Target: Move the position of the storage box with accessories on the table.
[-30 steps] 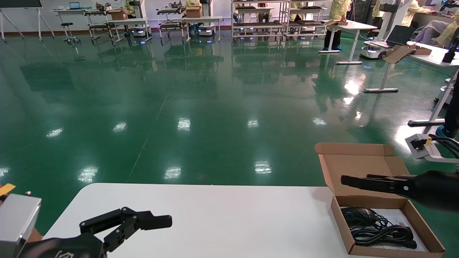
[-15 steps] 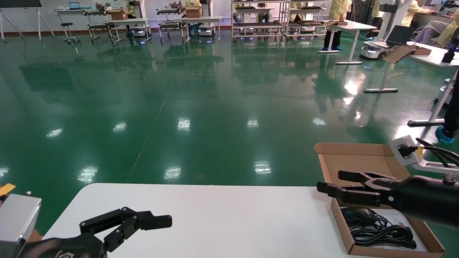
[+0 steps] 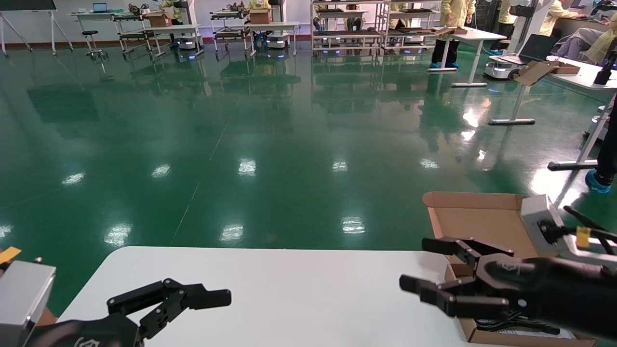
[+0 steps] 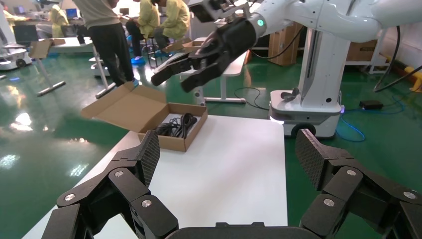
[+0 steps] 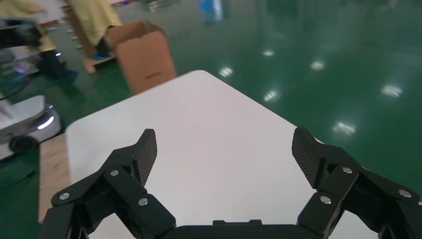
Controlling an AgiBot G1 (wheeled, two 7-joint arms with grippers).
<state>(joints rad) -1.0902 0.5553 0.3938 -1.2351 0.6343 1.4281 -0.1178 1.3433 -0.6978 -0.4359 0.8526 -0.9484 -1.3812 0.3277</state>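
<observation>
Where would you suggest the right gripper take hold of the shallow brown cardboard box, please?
Probably the low side wall of the shallow brown cardboard box nearest the table's middle. The right gripper, jaws open, hovers over that side, so it could come from above. The wall is thin and upright; the open lid blocks the far edge.

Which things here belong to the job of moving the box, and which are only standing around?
For the job: storage box, accessories, table, right gripper.

Only around: left gripper, parked; distant cardboard box; far desks.

Black right pincer (image 3: 426, 267), textured pads, silver screws; white arm shell; yellow cable tag
</observation>
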